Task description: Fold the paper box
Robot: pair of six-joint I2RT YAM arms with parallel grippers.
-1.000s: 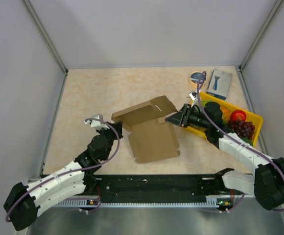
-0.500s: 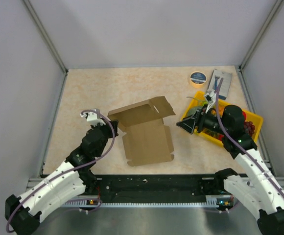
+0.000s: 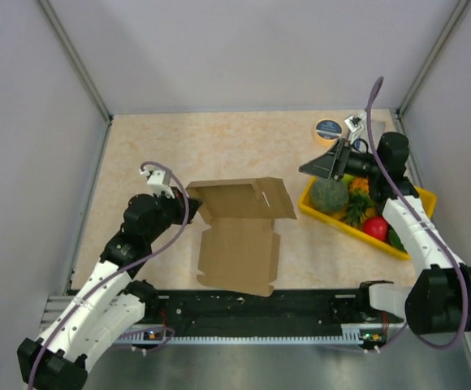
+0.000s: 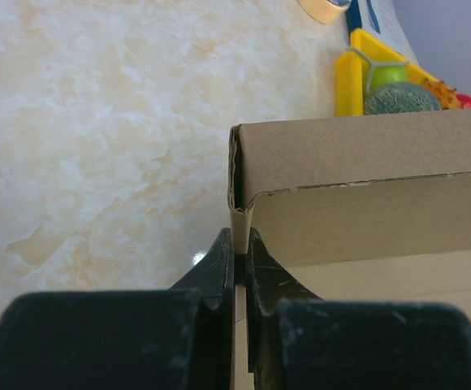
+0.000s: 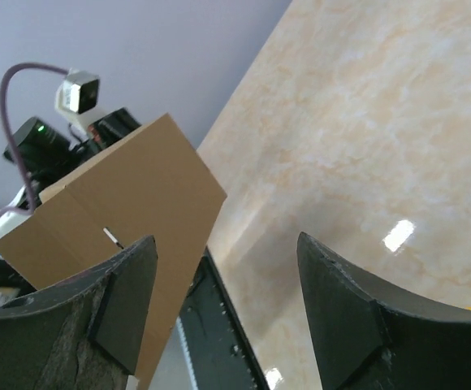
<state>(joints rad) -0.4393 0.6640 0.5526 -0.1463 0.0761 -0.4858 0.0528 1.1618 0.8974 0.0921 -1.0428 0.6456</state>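
Note:
The paper box (image 3: 237, 248) is a brown die-cut cardboard sheet held up above the table's front middle, with its far panel (image 3: 244, 199) folded upward. My left gripper (image 3: 190, 206) is shut on the raised panel's left corner. In the left wrist view the cardboard edge (image 4: 240, 219) is pinched between the black fingertips of that gripper (image 4: 239, 244). My right gripper (image 3: 313, 167) hangs open above the yellow tray's far-left corner, well right of the box and touching nothing. From the right wrist, the box (image 5: 130, 195) shows far off past the open gripper (image 5: 227, 244).
A yellow tray (image 3: 345, 229) with a green melon (image 3: 330, 195) and other fruit stands at the right. A tape roll (image 3: 327, 128) lies at the far right of the table. The black rail (image 3: 252, 307) runs along the near edge.
My right gripper opened, let go of the box and drew back to the far right over the tray. The left gripper, still shut on the box, shifted and turned it squarer toward the left.

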